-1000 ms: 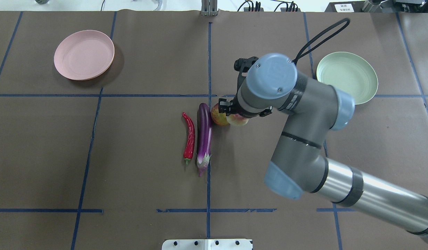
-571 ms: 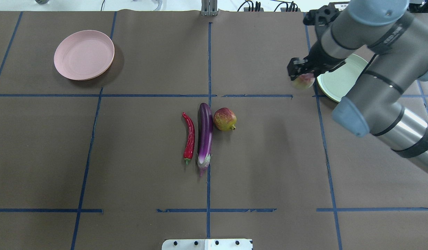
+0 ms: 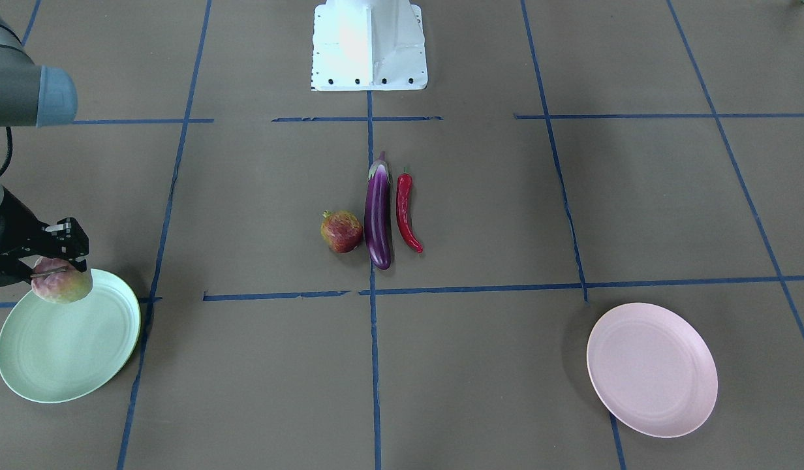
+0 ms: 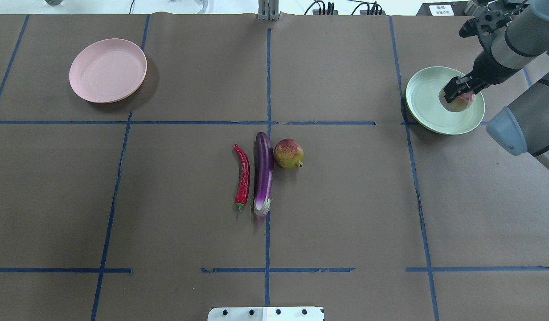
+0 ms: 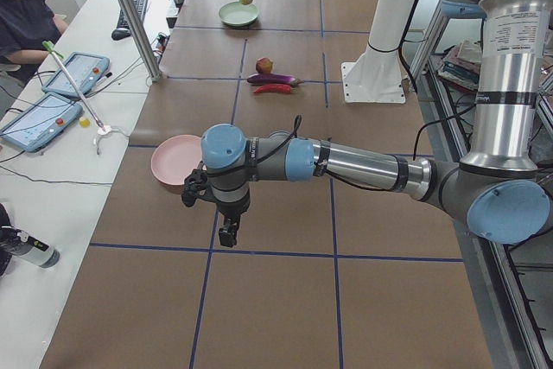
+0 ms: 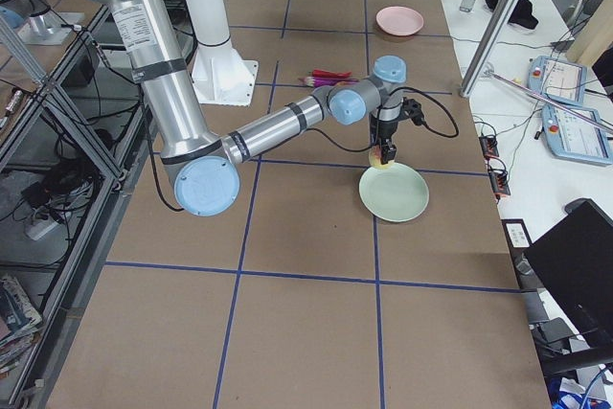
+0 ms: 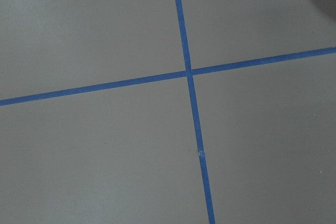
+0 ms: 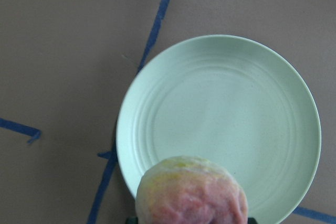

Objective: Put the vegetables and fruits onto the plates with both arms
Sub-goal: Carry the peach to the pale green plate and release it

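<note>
My right gripper [image 4: 458,92] is shut on the pink-and-green fruit [image 4: 456,102] and holds it just above the near part of the mint green plate [image 4: 428,96]. The right wrist view shows the fruit [image 8: 191,195] over the plate [image 8: 226,114]. The purple eggplant [image 4: 262,171], red chili [image 4: 243,176] and pomegranate-like fruit [image 4: 288,153] lie side by side at the table's middle. The pink plate [image 4: 108,70] stands bare at the far left. My left gripper [image 5: 226,232] shows only in the exterior left view, low over the table near the pink plate [image 5: 173,162]; I cannot tell if it is open.
The white base block [image 4: 265,313] sits at the near middle edge. Blue tape lines [image 4: 268,80] grid the brown table. Cables lie along the far edge. An operator [image 5: 22,6] sits at a side desk with tablets.
My right arm has lifted the pink-and-green fruit from beside the pomegranate-like fruit and carried it right, to over the mint green plate. The other produce has not moved.
</note>
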`<control>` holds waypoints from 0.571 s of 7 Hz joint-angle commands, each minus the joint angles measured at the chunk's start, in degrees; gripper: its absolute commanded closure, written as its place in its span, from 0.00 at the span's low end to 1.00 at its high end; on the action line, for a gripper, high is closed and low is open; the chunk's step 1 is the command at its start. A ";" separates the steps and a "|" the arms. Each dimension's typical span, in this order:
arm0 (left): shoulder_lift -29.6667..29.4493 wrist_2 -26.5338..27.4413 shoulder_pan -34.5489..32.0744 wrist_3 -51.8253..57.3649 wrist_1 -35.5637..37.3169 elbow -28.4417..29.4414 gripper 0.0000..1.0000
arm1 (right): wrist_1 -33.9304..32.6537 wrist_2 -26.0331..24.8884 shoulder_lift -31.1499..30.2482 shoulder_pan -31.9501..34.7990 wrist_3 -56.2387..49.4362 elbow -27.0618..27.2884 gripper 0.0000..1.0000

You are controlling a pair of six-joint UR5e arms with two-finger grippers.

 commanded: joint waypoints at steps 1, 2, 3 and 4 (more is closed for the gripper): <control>0.01 0.00 0.00 0.00 0.09 -0.10 0.00 | 10.46 0.30 -2.21 -1.01 -0.22 -7.69 0.96; 0.01 0.00 0.00 0.00 0.00 -0.01 0.00 | 10.65 0.12 -1.78 -1.63 -0.22 -8.68 0.91; 0.01 0.00 0.00 0.00 0.09 -0.01 0.00 | 10.56 0.29 -1.86 -1.64 -0.13 -8.78 0.78; 0.01 -0.09 0.09 0.00 0.18 -0.01 0.00 | 10.56 0.38 -1.95 -1.64 -0.22 -8.78 0.28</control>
